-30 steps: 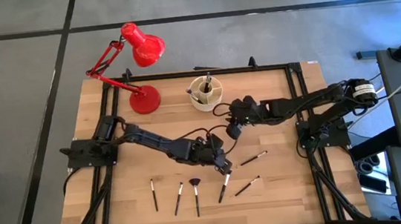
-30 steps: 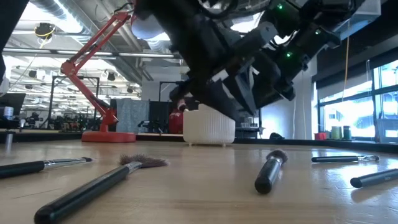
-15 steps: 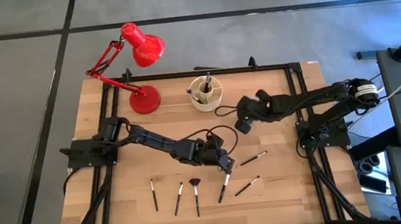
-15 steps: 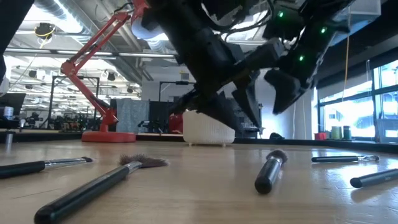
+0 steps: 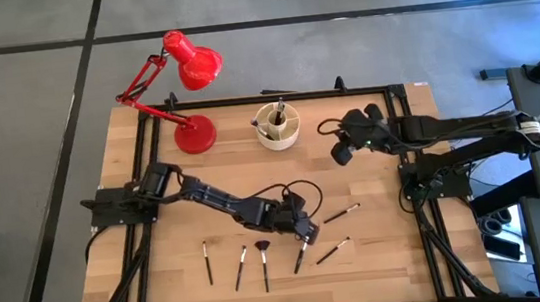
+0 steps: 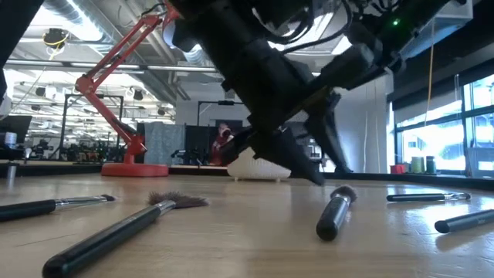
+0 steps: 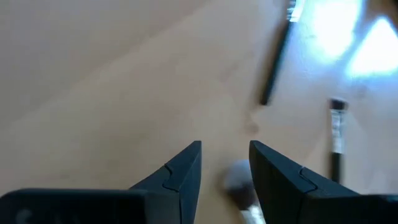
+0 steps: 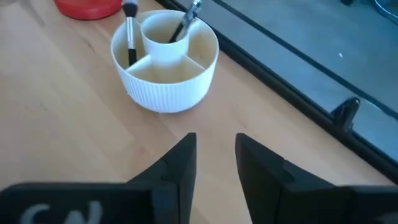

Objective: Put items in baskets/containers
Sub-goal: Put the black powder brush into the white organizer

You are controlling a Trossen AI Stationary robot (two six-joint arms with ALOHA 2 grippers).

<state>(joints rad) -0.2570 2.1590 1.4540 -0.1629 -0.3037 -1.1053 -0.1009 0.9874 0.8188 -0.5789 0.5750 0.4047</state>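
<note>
High view: left gripper (image 5: 305, 234), fingers parted and empty, hovers over a dark slim-handled makeup brush (image 5: 301, 254) at table's 5 o'clock, pick-up step, next close on it; right gripper (image 5: 342, 150), parted, empty, waits just beside the round cream ribbed organiser (image 5: 278, 127) at 12 o'clock.

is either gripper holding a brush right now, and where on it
Nothing is held. The left gripper is open over a brush; the right gripper is open and empty.

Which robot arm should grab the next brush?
Left. Its open gripper hangs right over a brush on the table, while the right gripper is empty, off beside the cup.
</note>
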